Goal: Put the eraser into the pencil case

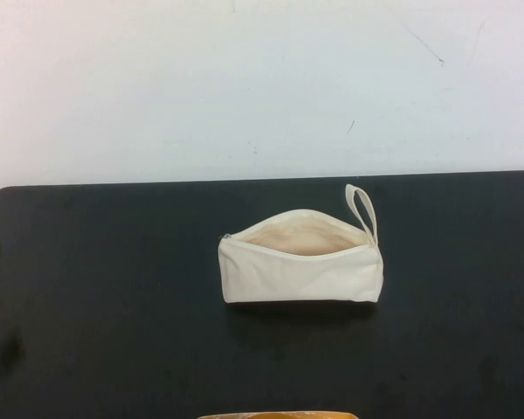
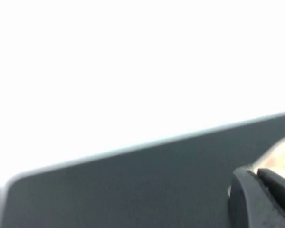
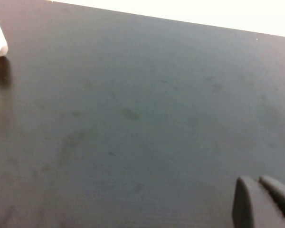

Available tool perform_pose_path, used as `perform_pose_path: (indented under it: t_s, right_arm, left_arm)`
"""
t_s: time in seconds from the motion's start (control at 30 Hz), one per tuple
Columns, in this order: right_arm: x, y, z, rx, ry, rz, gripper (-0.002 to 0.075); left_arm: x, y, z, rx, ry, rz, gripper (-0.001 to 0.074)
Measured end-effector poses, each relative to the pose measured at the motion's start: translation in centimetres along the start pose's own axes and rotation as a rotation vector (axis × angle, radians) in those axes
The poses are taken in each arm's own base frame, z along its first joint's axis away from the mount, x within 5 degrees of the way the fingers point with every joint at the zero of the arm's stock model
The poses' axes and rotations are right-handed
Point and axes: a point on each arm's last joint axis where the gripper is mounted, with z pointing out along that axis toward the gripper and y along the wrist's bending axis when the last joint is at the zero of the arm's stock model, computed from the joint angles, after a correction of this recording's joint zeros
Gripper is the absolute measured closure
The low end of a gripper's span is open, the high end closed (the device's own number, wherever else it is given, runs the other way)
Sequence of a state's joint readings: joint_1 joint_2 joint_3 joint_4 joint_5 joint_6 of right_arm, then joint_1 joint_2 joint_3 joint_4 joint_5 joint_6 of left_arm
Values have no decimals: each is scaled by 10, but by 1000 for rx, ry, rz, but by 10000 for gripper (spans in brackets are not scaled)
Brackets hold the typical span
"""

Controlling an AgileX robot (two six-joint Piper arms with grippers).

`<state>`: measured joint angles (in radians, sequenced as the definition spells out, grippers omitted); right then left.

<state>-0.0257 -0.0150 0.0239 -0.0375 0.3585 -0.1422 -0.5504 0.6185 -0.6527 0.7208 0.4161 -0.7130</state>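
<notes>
One pencil case (image 1: 299,271) unzipped on black table (image 1: 105,262); white wall (image 1: 244,78); left hand (image 2: 261,197), right hand (image 3: 263,202) both pressed together.

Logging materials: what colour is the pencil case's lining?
Pale cream, seen through the open pencil case; clearest in the high view.

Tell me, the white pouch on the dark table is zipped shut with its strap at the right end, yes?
Not shut: the high view shows the pencil case unzipped, its cream lining visible. The strap is at the right end. The left tool and right tool show only in the wrist views.

One pencil case (image 1: 300,269), two grippers (image 2: 259,199) (image 3: 261,202)
</notes>
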Motion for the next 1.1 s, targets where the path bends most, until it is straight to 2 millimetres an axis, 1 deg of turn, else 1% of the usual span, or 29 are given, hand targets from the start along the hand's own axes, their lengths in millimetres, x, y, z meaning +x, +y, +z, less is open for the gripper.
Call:
perform_pose_path:
  t_s: [0.07,0.13,0.2,0.27,0.47,0.77,0.93,1.1]
  right_arm:
    - [0,0,0,0,0,0,727]
    - [0,0,0,0,0,0,727]
    - [0,0,0,0,0,0,727]
    - [0,0,0,0,0,0,727]
    - [0,0,0,0,0,0,727]
    - [0,0,0,0,0,0,727]
    - [0,0,0,0,0,0,727]
    - [0,0,0,0,0,0,727]
  left_arm:
    - [24,1,-2,10,24,-35,735]
    - [40,2,-7,14,30,-71,735]
    - [51,3,-10,14,34,-91,735]
    - [57,4,-14,17,27,-100,735]
    - [64,4,-13,16,40,-98,735]
    - [64,5,-14,15,36,-93,735]
    - [64,14,-32,-23,-58,-121,735]
    - [69,28,-54,-179,-169,-246,735]
